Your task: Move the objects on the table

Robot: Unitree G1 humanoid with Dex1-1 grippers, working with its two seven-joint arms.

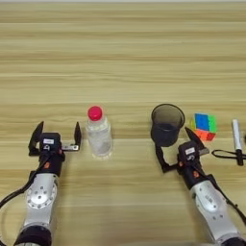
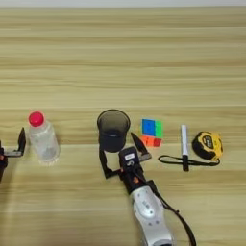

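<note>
On the desk stand in a row bottle, cup, cube, pen and tape measure. Left gripper gapes beside the bottle; right gripper spreads wide just below the cup.

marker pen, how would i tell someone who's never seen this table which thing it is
On the wooden table, follow the row of small things to the robot's right, past the bottle, the dark cup and the puzzle cube. The marker pen lies between the cube and a yellow tape measure. It is the only thin white stick, its near end at the measure's black strap.
</note>
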